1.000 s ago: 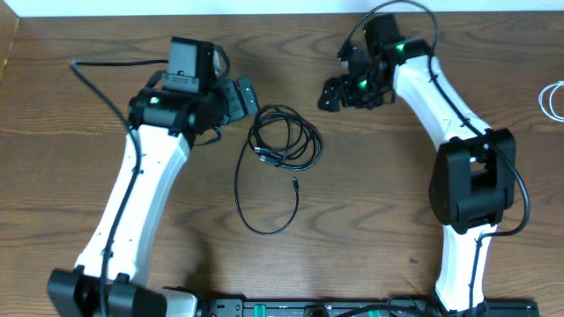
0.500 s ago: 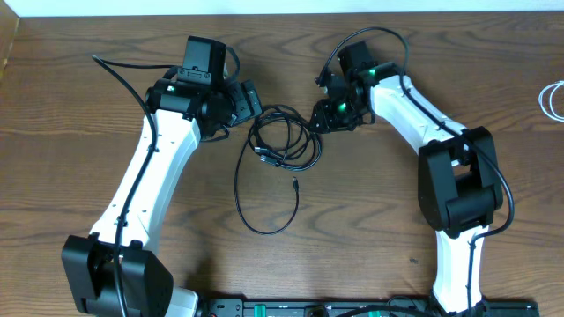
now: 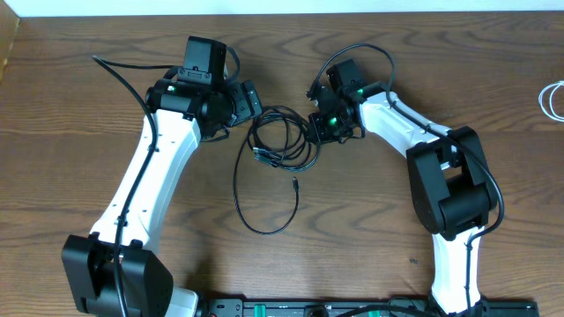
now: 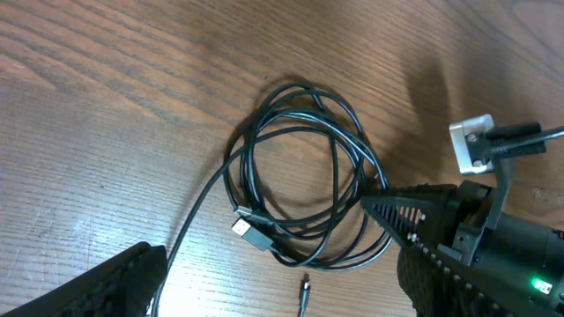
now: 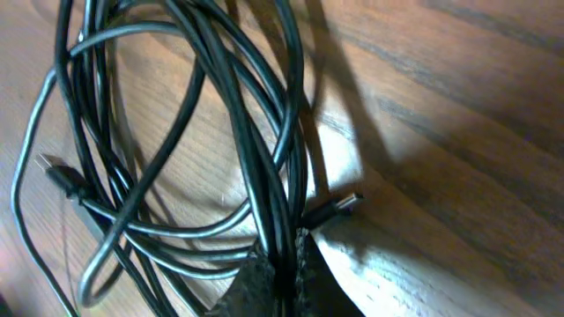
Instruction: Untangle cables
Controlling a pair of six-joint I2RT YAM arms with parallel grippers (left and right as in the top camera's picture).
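On the robot's side of the thin, glossy black cable coil, a single long strand is looping out over the brown wood-grain counter and ending in a small metal-tipped plug. The coil itself is lying mid-counter between the two arms. At the coil's right rim the right end effector is pressing down with its fingers together, clamping several black strands at once. Just beside the coil's far left rim the left end effector is standing with its fingers spread wide, holding nothing. Well to the right of the coil, a thin white cord is lying at the counter's edge.

The danger is sitting in that bunched pinch. With more than one strand in the grip, a pull is likely dragging the whole coil along or cinching the crossings tighter rather than freeing one cord. The hold is also sitting at the very fingertips, so the slick strands may be slipping out under tension.

The right wrist view is showing what the overhead cannot: strands running into the seam of the closed fingers, with a short plug lying just beside them. The left wrist view is showing a flat USB plug inside the coil's near rim. Only the overhead is taking in both arms and the white cord.
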